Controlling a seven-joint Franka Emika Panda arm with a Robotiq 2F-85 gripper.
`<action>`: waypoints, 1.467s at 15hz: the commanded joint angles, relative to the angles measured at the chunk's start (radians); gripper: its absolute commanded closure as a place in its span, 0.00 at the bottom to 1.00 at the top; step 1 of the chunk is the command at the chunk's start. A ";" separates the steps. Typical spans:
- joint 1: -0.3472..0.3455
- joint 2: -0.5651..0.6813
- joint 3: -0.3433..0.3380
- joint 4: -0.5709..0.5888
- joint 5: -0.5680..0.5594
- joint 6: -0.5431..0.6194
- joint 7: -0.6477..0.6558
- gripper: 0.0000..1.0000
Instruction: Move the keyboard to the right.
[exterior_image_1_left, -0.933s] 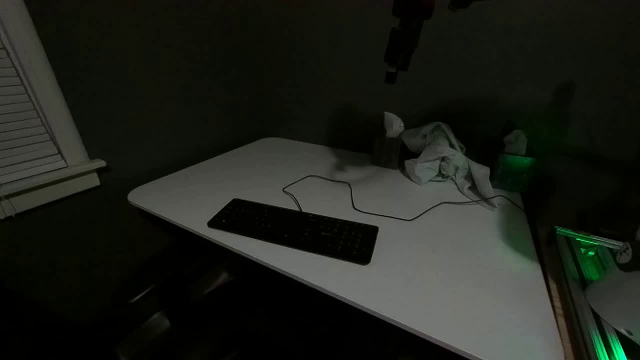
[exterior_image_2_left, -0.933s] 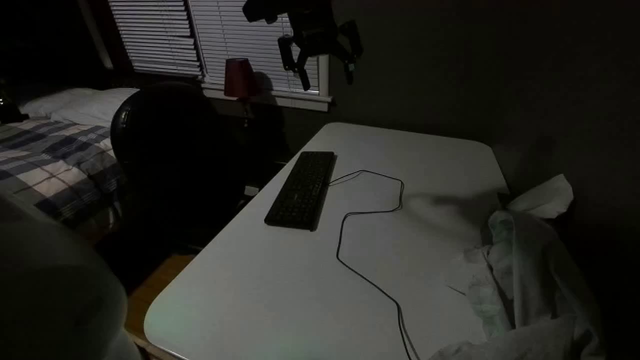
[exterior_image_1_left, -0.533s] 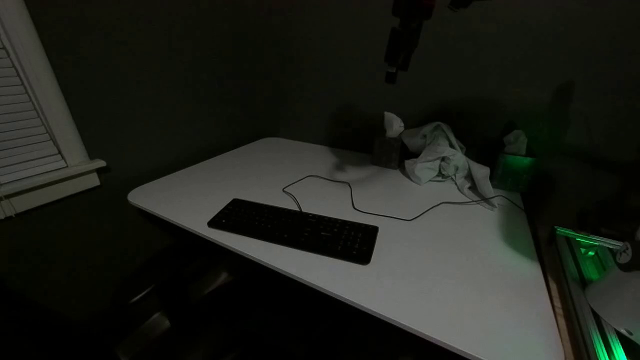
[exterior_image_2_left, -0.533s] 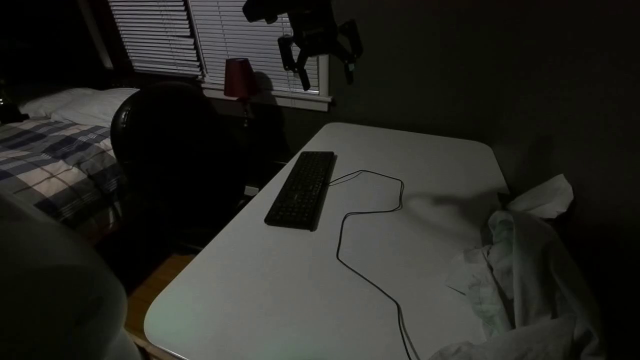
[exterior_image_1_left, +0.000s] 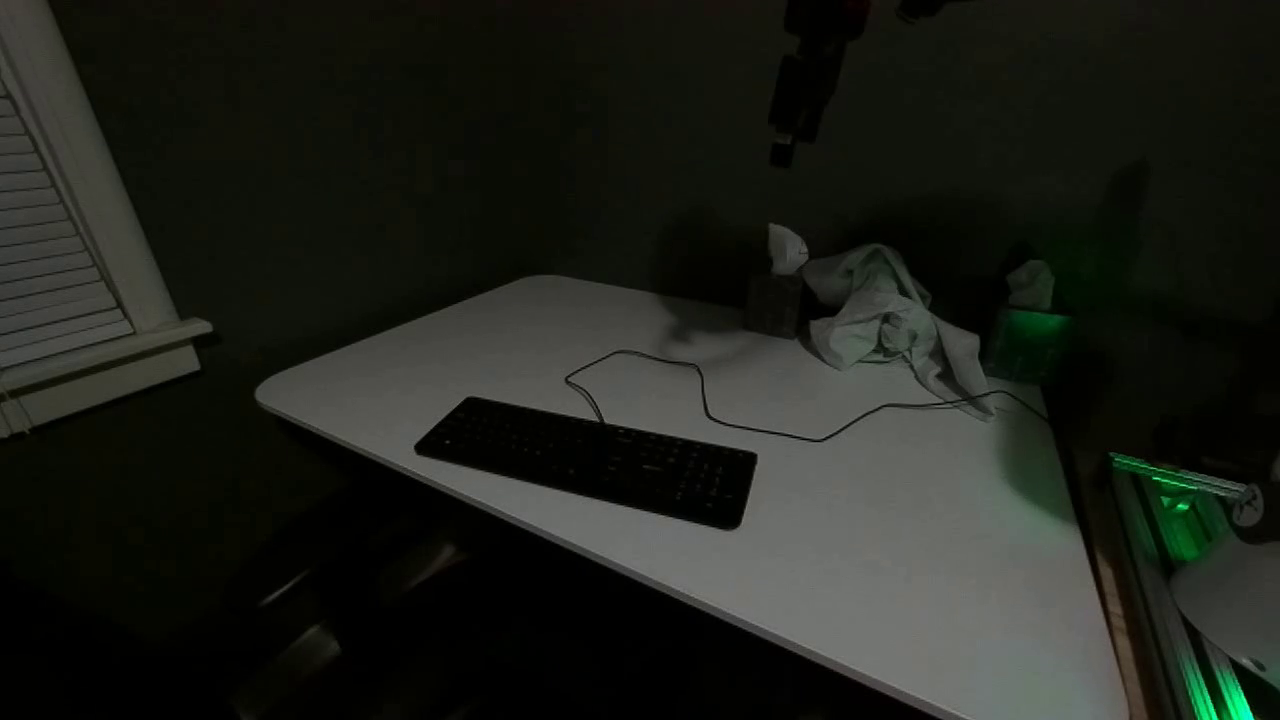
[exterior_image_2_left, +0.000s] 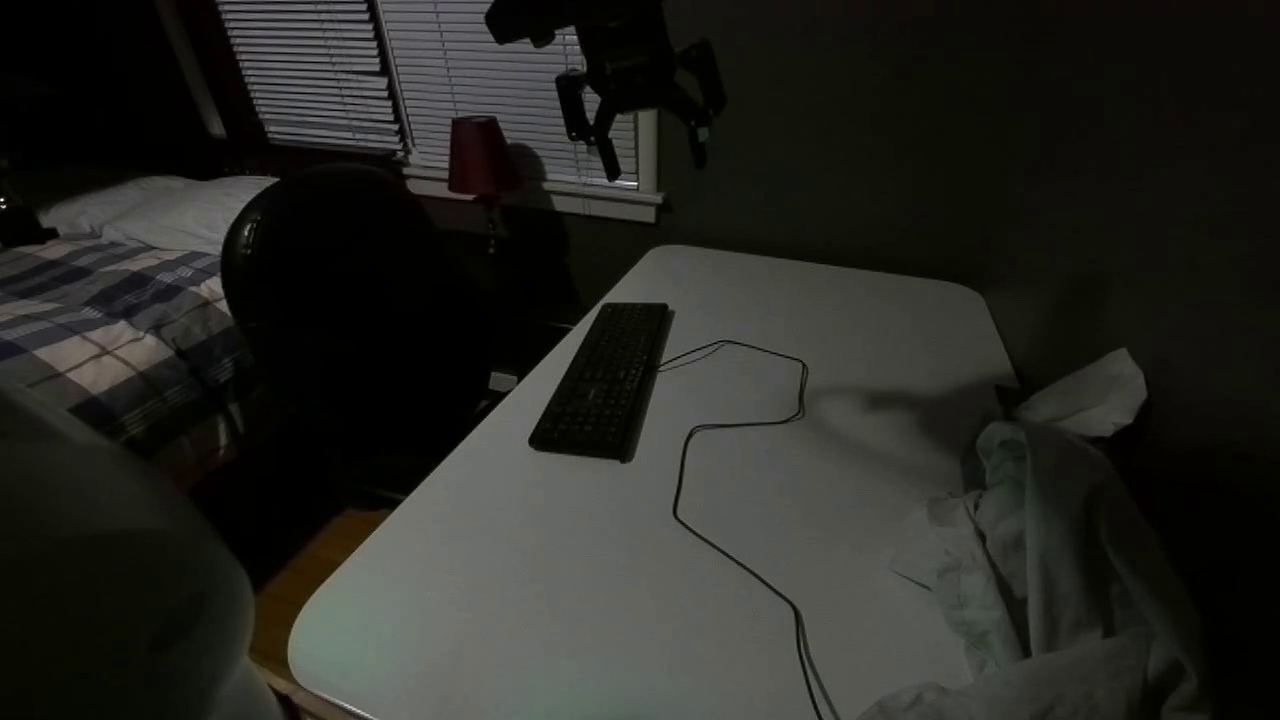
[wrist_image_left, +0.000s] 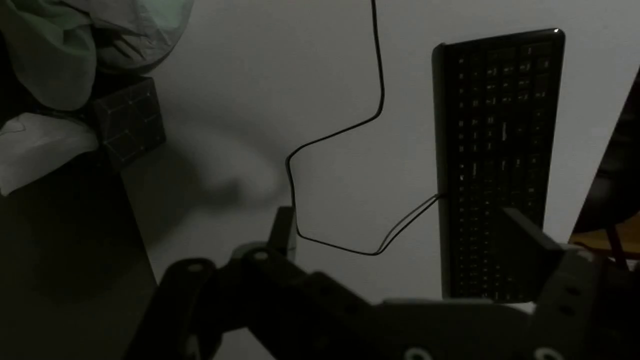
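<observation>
My tool (exterior_image_2_left: 655, 168) hangs wide, higher than the keyboard (exterior_image_2_left: 605, 378) — likely light, stiff and smooth — which I'd pinch by a long edge.

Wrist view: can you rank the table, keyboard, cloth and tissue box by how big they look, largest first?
1. Table
2. Keyboard, partly hidden by the hand
3. Cloth, cut off by the picture's edge
4. Tissue box, not counting its tissue
Ranked by visible area only.
</observation>
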 joint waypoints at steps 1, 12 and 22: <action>0.009 0.000 -0.007 0.002 -0.003 -0.002 0.003 0.00; 0.118 0.217 0.141 0.099 0.054 0.156 0.248 0.00; 0.185 0.691 0.109 0.512 -0.001 0.243 0.315 0.00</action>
